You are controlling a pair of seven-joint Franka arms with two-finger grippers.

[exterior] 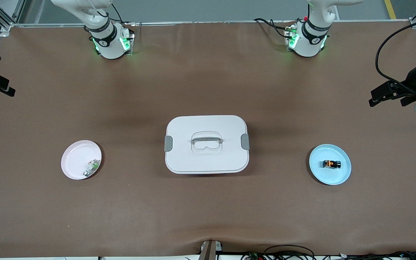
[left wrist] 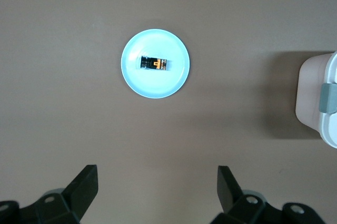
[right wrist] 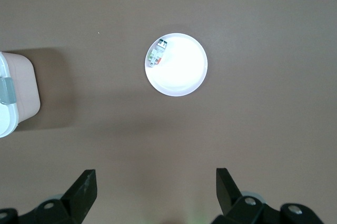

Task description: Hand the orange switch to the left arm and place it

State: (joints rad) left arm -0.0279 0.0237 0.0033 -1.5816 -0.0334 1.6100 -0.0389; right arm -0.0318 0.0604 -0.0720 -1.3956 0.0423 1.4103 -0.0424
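The orange switch lies on its side in the blue plate, which sits on the table toward the left arm's end, well apart from the box and level with it in depth. It looks light and rigid, a hard little plastic part with smooth faces, so it will likely slide or tip rather than squash if nudged. The safest hold appears to be across the black body, on its two long flat sides, leaving the orange cap and tan end alone; the plate's shallow rim may crowd the fingertips. Exactly which face is up is hard to tell from so small a view.

The left gripper hangs high over the table beside the box's left-arm end, jaws spread wide and holding nothing, with the plate and switch in plain sight below. The right gripper hangs likewise over the table on the box's right-arm end, jaws wide and empty, and waits.

Counted: one orange switch, one box, closed with a grey clasp at each end, one blue plate, and one pink plate toward the right arm's end from the box, carrying one green-and-white component near its rim. Two arms, two grippers.
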